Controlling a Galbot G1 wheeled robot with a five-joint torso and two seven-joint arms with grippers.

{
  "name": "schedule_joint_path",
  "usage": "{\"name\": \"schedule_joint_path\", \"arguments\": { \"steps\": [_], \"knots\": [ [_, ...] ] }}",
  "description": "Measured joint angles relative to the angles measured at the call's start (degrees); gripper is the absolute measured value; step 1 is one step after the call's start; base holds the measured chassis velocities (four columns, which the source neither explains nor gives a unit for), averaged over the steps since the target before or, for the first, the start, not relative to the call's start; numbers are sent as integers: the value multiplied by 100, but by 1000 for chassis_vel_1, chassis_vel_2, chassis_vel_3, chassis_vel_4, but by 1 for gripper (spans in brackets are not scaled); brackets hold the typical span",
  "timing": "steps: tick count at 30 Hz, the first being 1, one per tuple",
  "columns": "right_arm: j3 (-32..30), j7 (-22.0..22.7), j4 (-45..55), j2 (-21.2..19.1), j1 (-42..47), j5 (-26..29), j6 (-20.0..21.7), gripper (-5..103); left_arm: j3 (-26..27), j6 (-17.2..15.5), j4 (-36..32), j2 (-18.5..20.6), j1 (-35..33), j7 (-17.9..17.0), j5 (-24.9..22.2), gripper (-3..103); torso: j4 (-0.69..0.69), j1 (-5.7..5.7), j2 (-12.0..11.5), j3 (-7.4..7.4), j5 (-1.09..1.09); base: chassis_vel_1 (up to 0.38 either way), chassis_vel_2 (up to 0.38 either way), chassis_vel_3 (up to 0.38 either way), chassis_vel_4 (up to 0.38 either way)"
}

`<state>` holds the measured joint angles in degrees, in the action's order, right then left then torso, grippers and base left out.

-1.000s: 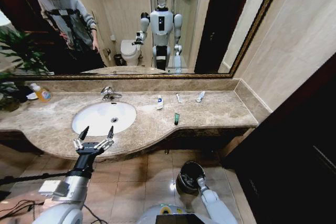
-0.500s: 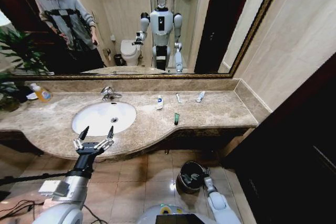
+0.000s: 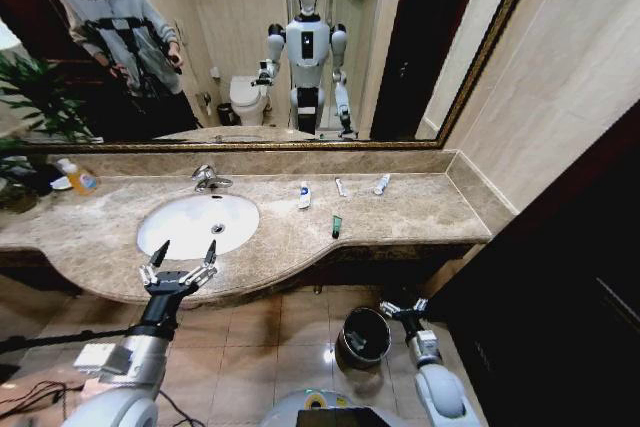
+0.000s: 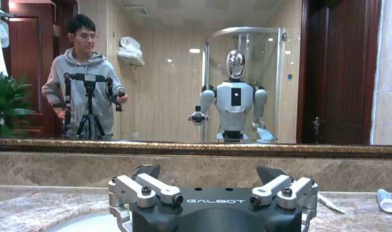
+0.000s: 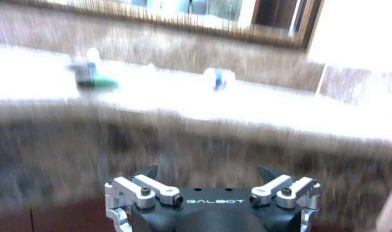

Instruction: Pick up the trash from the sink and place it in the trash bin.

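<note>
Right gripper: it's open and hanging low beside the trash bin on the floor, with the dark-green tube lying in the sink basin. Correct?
Not quite. The head view shows the dark-green tube lying on the marble counter, to the right of the sink, not in the basin. The rest holds: the right gripper is open and low beside the trash bin on the floor.

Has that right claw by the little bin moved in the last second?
Yes. The right gripper has risen from over the trash bin and out to its right side, open.
</note>
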<state>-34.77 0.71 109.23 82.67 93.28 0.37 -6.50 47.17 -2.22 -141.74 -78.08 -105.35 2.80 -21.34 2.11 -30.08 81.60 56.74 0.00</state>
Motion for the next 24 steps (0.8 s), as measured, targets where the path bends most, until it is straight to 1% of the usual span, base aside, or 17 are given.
{"name": "schedule_joint_path", "arguments": {
  "steps": [3,5,8,10,11,12,13,15,16,20,21,24],
  "knots": [
    [-2,28,651,27,120,-5,47,100,0,0,0,0,0,0,0,100,0,0,0,0,0,0,0,0,0],
    [-5,31,845,36,112,-42,61,100,0,0,0,0,0,0,0,100,0,0,0,0,0,0,0,0,0],
    [99,32,1203,-31,9,-42,236,100,0,0,0,0,0,0,0,100,0,0,0,0,-1,0,0,0,0],
    [169,26,1255,-77,-65,-41,298,100,0,0,0,0,0,0,0,100,0,0,0,0,-1,0,0,0,0],
    [246,-2,1265,-127,-173,-60,340,100,0,0,0,0,0,0,0,100,0,0,0,0,0,0,0,0,0],
    [316,-92,1201,-188,-363,-163,284,100,0,0,0,0,0,0,0,100,-1,0,0,0,-1,0,0,0,0],
    [316,-92,1201,-188,-363,-163,284,100,0,0,0,0,0,0,0,100,-1,0,0,0,-1,0,0,0,0],
    [430,-295,1029,-291,-670,-366,190,100,0,0,0,0,0,0,0,100,1,0,0,1,0,0,0,0,0],
    [430,-295,1029,-291,-670,-366,190,100,0,0,0,0,0,0,0,100,1,0,0,1,0,0,0,0,0],
    [878,-541,801,-618,-1100,-170,389,100,0,0,0,0,0,0,0,100,0,0,-1,1,0,0,0,0,0],
    [878,-541,801,-618,-1100,-170,389,100,0,0,0,0,0,0,0,100,0,0,-1,1,0,0,0,0,0],
    [1395,-576,507,-885,-1595,65,649,100,0,0,0,0,0,0,0,100,0,0,-1,1,-1,0,0,0,0]
  ]
}}
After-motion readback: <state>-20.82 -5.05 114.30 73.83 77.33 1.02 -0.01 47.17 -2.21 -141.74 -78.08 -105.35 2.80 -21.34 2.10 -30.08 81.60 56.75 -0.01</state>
